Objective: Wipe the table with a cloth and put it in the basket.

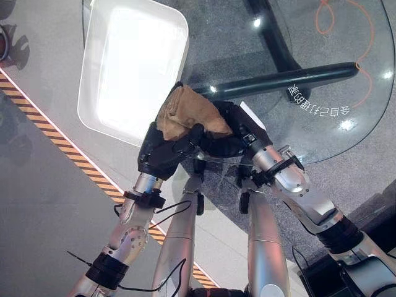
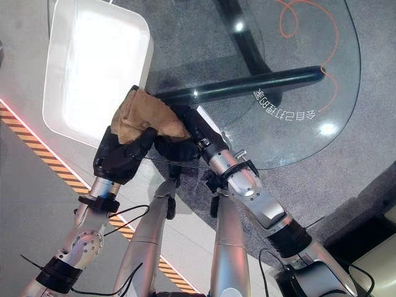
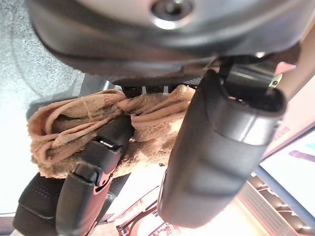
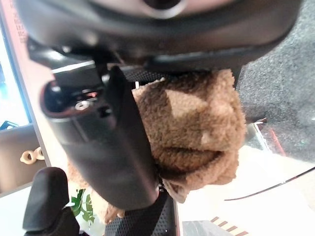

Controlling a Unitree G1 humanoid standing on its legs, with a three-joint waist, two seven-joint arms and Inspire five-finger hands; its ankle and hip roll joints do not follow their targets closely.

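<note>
Brown cloth [image 1: 185,111]: bunched between both hands, clasped by right hand [image 1: 230,133], above glass desk [image 1: 322,93] edge.

The cloth [image 1: 185,112] is brown, fuzzy terry with a rough, matt nap. The desk [image 1: 322,99] is clear glass, smooth and glossy, carried on a shiny black tube. The basket [image 1: 133,68] looks like smooth white plastic with a sheen. The left hand [image 1: 162,151] and right hand [image 1: 232,133] have matt black plastic fingers [image 3: 216,162].
</note>
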